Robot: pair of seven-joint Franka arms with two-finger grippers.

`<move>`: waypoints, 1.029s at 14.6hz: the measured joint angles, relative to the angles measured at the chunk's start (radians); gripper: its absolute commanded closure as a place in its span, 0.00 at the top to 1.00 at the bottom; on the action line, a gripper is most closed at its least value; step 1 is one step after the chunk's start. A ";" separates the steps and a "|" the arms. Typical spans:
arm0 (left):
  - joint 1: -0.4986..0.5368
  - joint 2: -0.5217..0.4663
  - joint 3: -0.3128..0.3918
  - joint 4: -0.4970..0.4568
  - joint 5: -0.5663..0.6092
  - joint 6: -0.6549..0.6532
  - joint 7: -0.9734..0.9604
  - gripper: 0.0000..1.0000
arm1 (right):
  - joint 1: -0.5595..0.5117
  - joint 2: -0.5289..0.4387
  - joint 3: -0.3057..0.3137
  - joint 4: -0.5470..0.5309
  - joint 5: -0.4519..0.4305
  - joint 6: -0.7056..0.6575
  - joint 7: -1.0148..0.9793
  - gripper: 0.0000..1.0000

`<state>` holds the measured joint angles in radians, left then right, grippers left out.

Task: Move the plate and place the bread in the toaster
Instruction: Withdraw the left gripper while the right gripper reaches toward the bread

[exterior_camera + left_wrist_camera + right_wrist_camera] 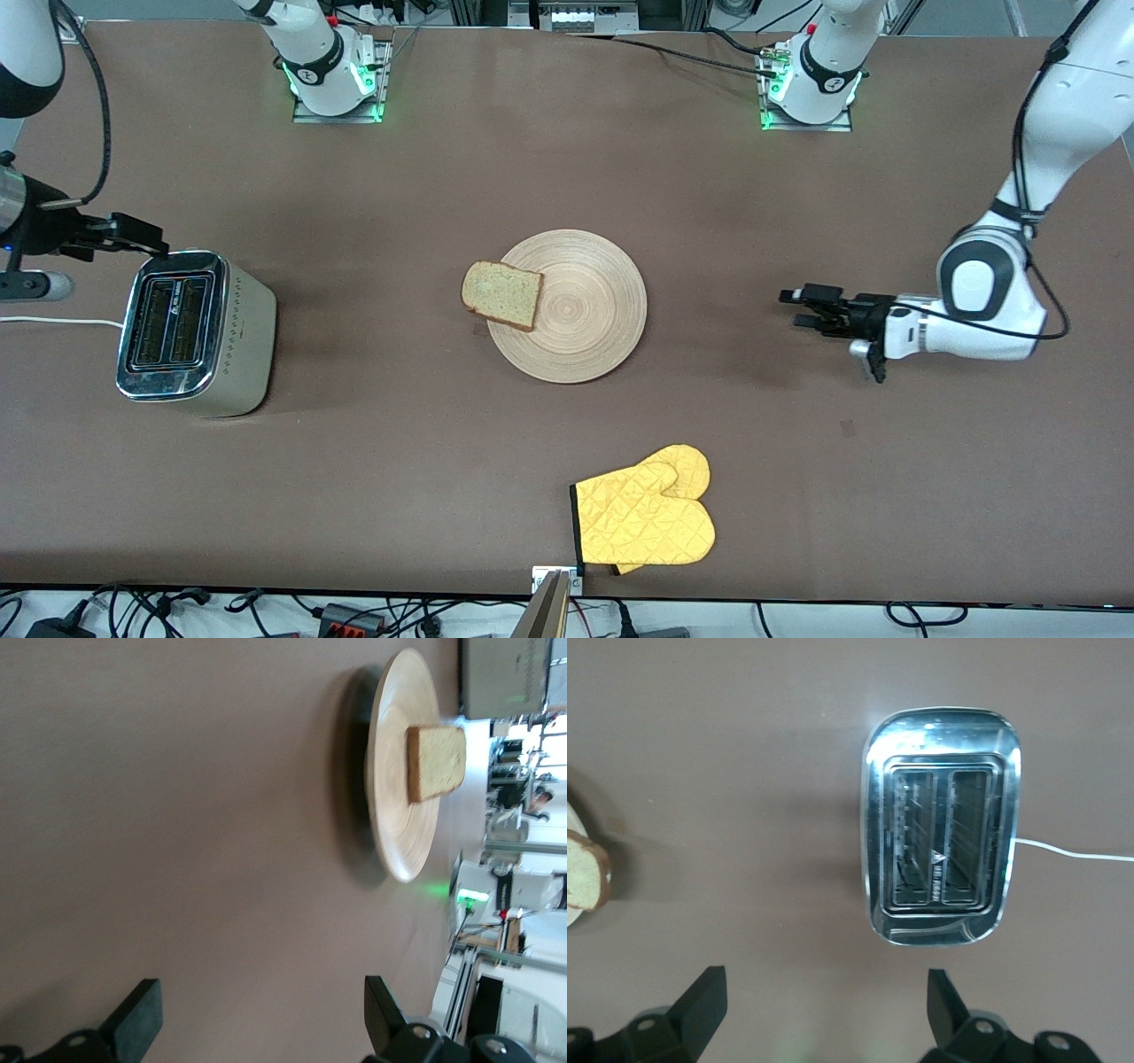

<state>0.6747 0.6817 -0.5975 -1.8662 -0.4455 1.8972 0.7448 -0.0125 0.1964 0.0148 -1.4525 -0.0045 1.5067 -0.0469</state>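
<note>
Front view: no writing readable; bread [501, 295] overhangs plate [580, 306], toaster [195, 332] apart, left gripper [257, 1014] and right gripper [824, 1005] both spread.

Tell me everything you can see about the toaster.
The toaster is a boxy two-slot model with a shiny chrome top and cream-beige sides bearing a row of small marks. It stands upright on the brown table at the right arm's end, well apart from the plate. Both slots look empty, with only wire guides visible in the right wrist view. A white cord trails from it toward the table's edge. The right gripper hangs open high above it, not touching it.
</note>
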 measured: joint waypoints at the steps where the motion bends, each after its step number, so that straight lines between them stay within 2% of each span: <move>1: 0.024 -0.006 0.000 0.024 0.059 -0.050 0.000 1.00 | 0.004 0.006 0.000 0.000 0.016 0.000 0.000 1.00; 4: 0.065 -0.039 0.000 0.130 0.237 -0.204 -0.023 1.00 | 0.011 0.041 0.001 -0.001 0.082 0.009 0.000 1.00; 7: 0.038 -0.070 -0.015 0.277 0.409 -0.380 -0.155 1.00 | 0.011 0.068 -0.002 0.000 0.129 0.020 0.000 1.00; 9: -0.038 -0.081 -0.022 0.386 0.481 -0.503 -0.255 1.00 | 0.011 0.077 -0.003 -0.001 0.150 0.023 0.001 1.00; 12: -0.184 -0.124 -0.026 0.511 0.613 -0.611 -0.386 1.00 | 0.012 0.106 -0.003 -0.012 0.301 0.052 0.002 1.00; 15: -0.315 -0.226 -0.023 0.555 0.681 -0.632 -0.490 1.00 | 0.041 0.116 0.000 -0.118 0.343 0.214 0.039 1.00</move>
<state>0.3598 0.4561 -0.6205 -1.3109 0.2355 1.2648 0.2545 0.0283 0.3128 0.0145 -1.5702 0.3389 1.7208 -0.0083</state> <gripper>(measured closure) 0.000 0.000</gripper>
